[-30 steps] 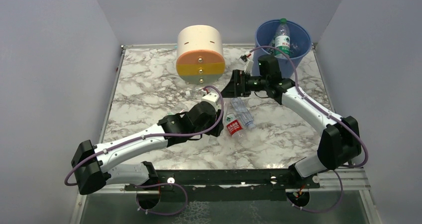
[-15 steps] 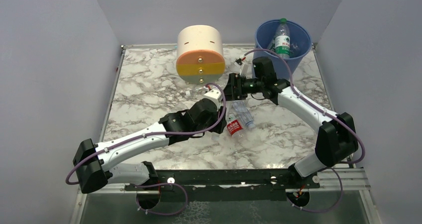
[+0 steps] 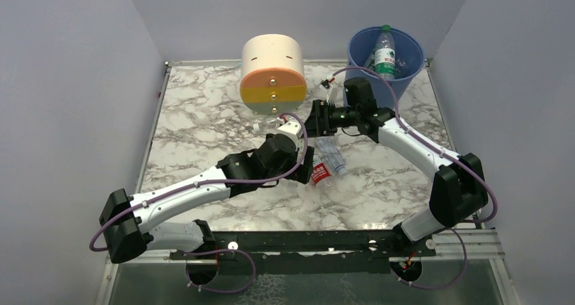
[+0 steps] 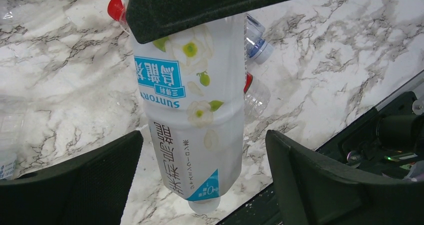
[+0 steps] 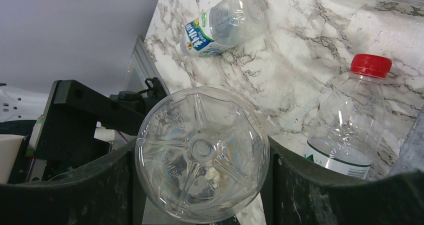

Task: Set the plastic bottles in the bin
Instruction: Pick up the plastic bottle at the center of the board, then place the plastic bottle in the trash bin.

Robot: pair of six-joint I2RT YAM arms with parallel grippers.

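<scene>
- One marbled bench carries several loose plastic bottles near its middle.
- Blue bin, far right corner, already holds a green-capped bottle upright.
- Right hand grips a white-labelled bottle; next, likely carry it over the bin's rim.
- Left hand gapes around it, not touching.

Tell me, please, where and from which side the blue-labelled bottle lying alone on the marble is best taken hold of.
Take the blue-labelled bottle across its labelled middle, from above, jaws astride its long axis. It lies on its side on the marble table with bare marble on both flanks, so the jaws should probably fit there.
</scene>
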